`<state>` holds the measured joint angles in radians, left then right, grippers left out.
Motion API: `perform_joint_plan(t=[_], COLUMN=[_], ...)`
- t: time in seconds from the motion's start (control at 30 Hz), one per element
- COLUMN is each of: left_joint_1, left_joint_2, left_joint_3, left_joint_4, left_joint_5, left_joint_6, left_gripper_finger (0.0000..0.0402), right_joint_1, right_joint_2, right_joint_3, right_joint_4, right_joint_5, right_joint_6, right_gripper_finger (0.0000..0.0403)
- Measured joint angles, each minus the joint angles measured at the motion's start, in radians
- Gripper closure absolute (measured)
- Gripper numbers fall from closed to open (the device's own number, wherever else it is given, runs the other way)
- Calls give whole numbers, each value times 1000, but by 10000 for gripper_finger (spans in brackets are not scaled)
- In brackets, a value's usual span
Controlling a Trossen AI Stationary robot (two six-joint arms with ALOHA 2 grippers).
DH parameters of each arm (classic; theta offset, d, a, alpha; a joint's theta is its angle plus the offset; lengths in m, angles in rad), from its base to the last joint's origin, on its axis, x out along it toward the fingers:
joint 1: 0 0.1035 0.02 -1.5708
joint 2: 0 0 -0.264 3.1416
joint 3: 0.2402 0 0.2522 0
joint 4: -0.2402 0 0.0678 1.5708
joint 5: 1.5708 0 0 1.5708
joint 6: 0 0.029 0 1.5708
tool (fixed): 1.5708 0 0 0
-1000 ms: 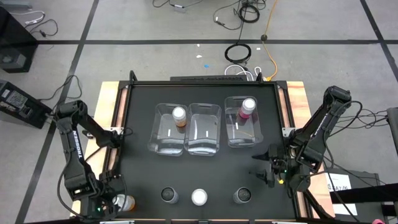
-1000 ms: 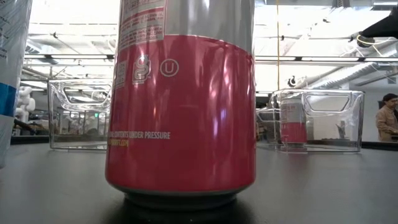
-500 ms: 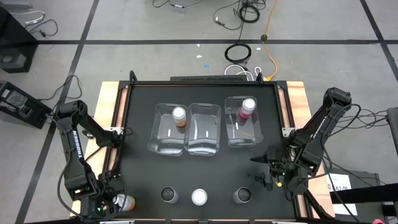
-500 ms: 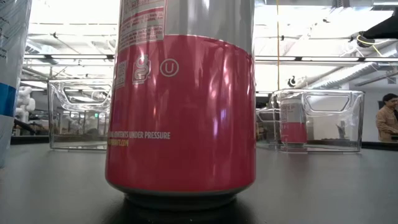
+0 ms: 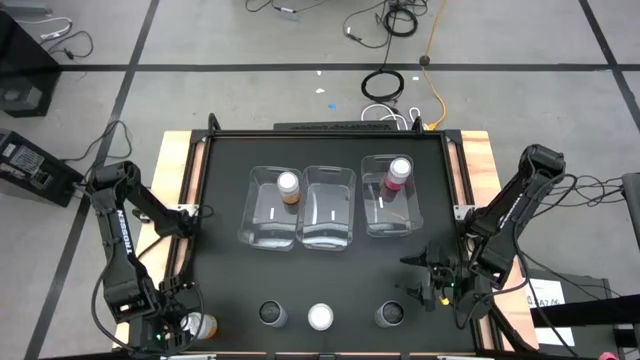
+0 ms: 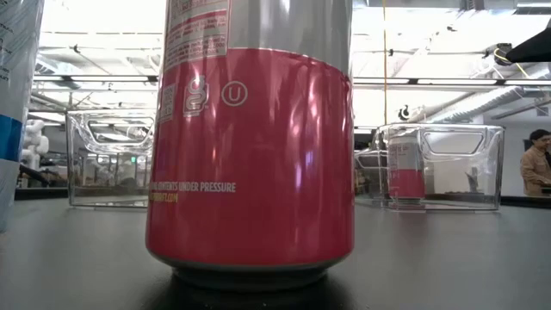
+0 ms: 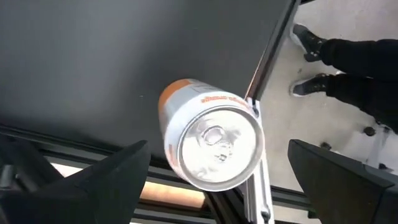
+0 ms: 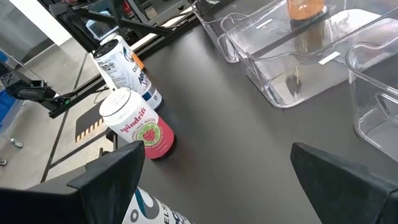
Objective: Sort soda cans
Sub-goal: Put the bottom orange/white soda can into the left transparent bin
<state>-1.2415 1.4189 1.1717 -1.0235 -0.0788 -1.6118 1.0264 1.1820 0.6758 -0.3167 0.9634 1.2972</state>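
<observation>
Your left gripper (image 7: 214, 171), jaws spread, hangs over the orange can (image 5: 197, 324) at the table's seven o'clock corner to straddle it, while your right gripper (image 5: 428, 283) waits wide open at four o'clock.

The high view looks straight down from far above the whole black table (image 5: 220, 220). The low view sits right on the table, looking level across it, so close to a pink can with a silver top (image 6: 250, 138) that the can fills the middle. That same can shows farther off in the right wrist view (image 8: 138, 127). The left wrist view looks down from very near at an orange can with a round silver top (image 7: 208, 143) at the table's edge, which the high view shows too (image 5: 198, 325).
</observation>
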Motion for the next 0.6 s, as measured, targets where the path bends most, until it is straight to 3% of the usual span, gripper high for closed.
perform_joint_plan(t=[0.6], left_joint_1=[5], left_joint_2=[0], left_joint_3=[0], left_joint_4=[-13], left_joint_5=[-28], left_joint_6=[-3], left_gripper_finger=[3], right_joint_1=[0], right_joint_2=[0], right_joint_3=[0], right_joint_4=[0], right_joint_5=[0], right_joint_6=[0], right_gripper_finger=[7])
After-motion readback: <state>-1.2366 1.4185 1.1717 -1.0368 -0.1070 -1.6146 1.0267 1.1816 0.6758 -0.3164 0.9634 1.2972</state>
